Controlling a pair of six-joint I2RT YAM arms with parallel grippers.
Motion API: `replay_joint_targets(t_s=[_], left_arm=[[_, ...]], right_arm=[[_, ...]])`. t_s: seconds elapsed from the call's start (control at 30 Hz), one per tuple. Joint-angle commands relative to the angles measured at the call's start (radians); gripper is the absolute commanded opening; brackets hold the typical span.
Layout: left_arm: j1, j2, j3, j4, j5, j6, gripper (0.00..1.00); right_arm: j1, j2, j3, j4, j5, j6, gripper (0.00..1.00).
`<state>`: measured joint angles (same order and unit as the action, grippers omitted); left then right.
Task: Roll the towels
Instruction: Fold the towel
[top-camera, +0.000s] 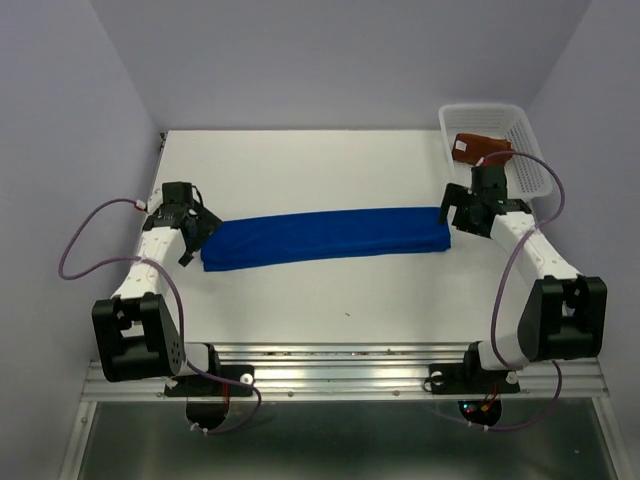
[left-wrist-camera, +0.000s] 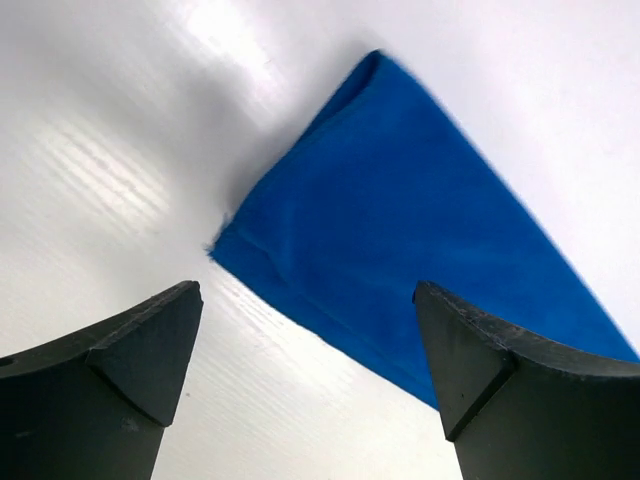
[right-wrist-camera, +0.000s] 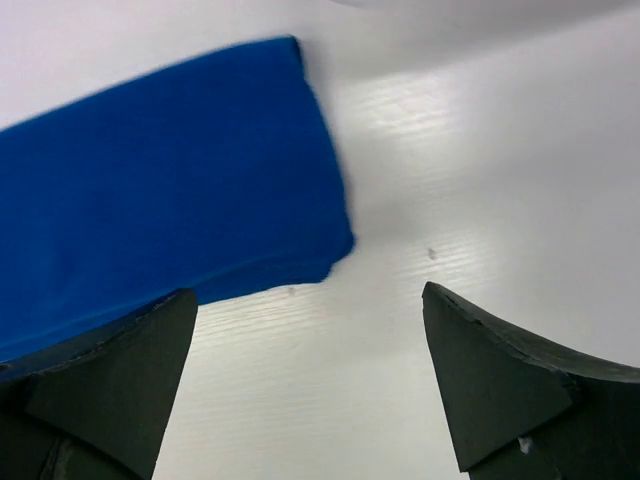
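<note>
Blue towel (top-camera: 325, 237) folded to long strip, flat mid-table, not yet rolled. Brown towel (top-camera: 478, 148) in basket (top-camera: 531, 172) far right, rolled or not unclear. L gripper (top-camera: 198, 238) & R gripper (top-camera: 457, 219) spread wide, empty, at strip ends.

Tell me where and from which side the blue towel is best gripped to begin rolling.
Probably a short end, from above: the blue towel lies flat as a long folded strip, so rolling runs along its length. The open right gripper hangs at the right end.
</note>
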<state>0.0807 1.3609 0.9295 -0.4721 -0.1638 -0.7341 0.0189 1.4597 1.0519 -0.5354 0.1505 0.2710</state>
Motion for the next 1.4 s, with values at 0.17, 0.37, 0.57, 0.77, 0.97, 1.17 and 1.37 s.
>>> replay_joint_targets(t_s=[0.17,0.37,0.57,0.77,0.97,1.17,1.37], left_arm=[[-0.016,0.067,0.140,0.107,0.159,0.082,0.99],[-0.022,0.240,0.163,0.136,0.184,0.091,0.99],[-0.016,0.348,0.118,0.162,0.115,0.068,0.99],[0.007,0.392,0.094,0.159,0.067,0.062,0.99],[0.074,0.366,0.043,0.142,0.035,0.053,0.99],[0.074,0.273,0.015,0.202,0.197,0.064,0.99],[0.054,0.118,0.016,0.199,0.250,0.075,0.99]], right_arm=[[0.050,0.003,0.032,0.158,-0.359,-0.075,1.00],[0.072,0.186,0.105,0.158,-0.333,-0.058,1.00],[0.072,0.307,0.057,0.158,-0.259,0.008,1.00],[0.047,0.346,-0.007,0.157,-0.099,0.066,1.00],[0.001,0.306,-0.021,0.156,-0.078,0.047,1.00],[0.001,0.182,-0.062,0.244,-0.337,-0.041,1.00],[0.001,0.056,-0.053,0.250,-0.324,-0.032,1.00]])
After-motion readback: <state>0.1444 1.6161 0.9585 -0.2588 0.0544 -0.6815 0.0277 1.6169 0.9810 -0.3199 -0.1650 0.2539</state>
